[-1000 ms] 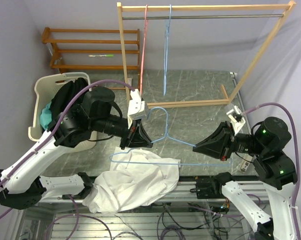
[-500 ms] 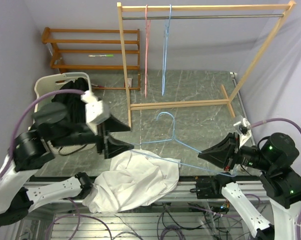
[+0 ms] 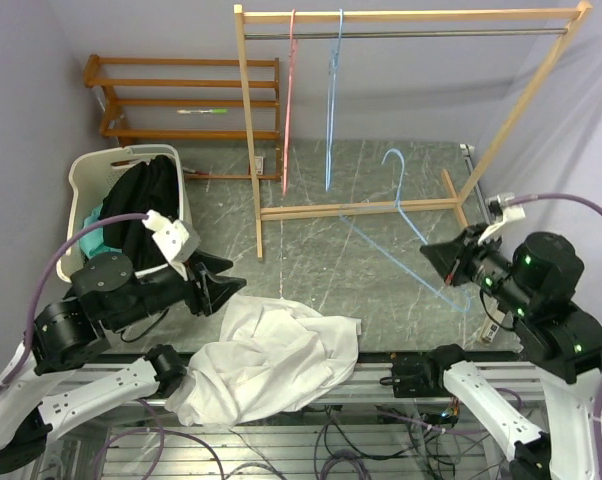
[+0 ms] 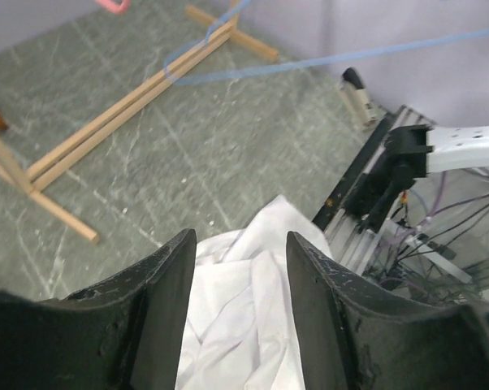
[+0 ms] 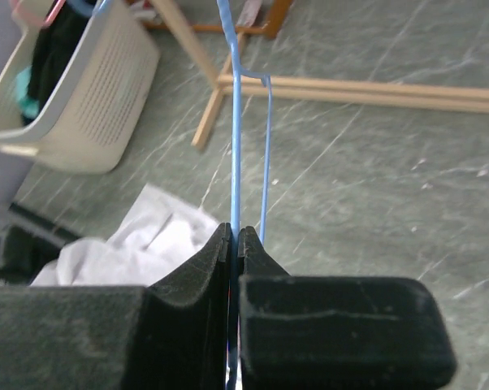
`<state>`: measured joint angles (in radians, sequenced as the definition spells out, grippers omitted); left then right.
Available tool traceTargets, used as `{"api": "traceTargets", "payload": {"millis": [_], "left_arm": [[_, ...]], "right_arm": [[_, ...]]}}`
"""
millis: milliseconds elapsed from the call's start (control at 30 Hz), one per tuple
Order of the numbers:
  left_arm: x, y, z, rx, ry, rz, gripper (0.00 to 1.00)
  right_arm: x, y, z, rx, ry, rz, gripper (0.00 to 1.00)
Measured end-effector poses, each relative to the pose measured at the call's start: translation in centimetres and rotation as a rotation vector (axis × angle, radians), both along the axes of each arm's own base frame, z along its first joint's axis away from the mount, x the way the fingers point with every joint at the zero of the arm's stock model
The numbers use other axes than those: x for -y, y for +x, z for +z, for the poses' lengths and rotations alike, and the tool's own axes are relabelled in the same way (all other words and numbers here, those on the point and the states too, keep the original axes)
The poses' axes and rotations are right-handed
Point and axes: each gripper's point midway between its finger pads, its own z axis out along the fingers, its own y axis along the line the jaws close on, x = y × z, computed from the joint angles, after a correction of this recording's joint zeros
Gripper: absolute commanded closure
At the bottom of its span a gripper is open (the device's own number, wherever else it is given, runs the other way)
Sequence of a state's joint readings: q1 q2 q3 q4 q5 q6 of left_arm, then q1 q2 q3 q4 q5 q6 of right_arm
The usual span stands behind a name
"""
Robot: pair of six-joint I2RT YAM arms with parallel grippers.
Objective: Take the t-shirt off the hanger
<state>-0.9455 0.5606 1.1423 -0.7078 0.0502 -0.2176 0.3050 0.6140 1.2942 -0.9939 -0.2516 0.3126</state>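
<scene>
The white t-shirt (image 3: 271,365) lies crumpled at the table's near edge, apart from the hanger. The thin blue wire hanger (image 3: 404,190) is bare and held up over the right side of the table, hook uppermost. My right gripper (image 3: 439,260) is shut on its wire; in the right wrist view the blue wire (image 5: 234,122) runs up from the shut gripper (image 5: 235,232), with the t-shirt (image 5: 139,244) low on the left. My left gripper (image 3: 229,288) stands open just left of the shirt. In the left wrist view the t-shirt (image 4: 244,325) shows beneath the open gripper (image 4: 240,244).
A wooden clothes rack (image 3: 401,16) stands at the back with a pink hanger (image 3: 288,100) and another blue hanger (image 3: 333,100) on its rail. A white laundry basket (image 3: 79,190) with dark clothes sits at left. A wooden shelf (image 3: 181,95) stands behind it.
My left gripper opened and drew back to the left. The right gripper carried the blue hanger to the right and toward the back of the table, out of the shirt, which stayed on the table.
</scene>
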Motion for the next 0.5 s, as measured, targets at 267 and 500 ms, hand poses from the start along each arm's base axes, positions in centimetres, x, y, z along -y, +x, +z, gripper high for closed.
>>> {"api": "traceTargets", "payload": {"millis": [267, 500], "left_arm": [[-1.5, 1.4, -4.0, -0.052, 0.008, 0.137, 0.46], [-2.2, 1.8, -6.6, -0.074, -0.014, 0.192, 0.45]], "right_arm": [[0.8, 8.0, 4.4, 0.158, 0.014, -0.183, 1.00], [0.1, 11.6, 9.8, 0.359, 0.099, -0.212, 1.00]]}}
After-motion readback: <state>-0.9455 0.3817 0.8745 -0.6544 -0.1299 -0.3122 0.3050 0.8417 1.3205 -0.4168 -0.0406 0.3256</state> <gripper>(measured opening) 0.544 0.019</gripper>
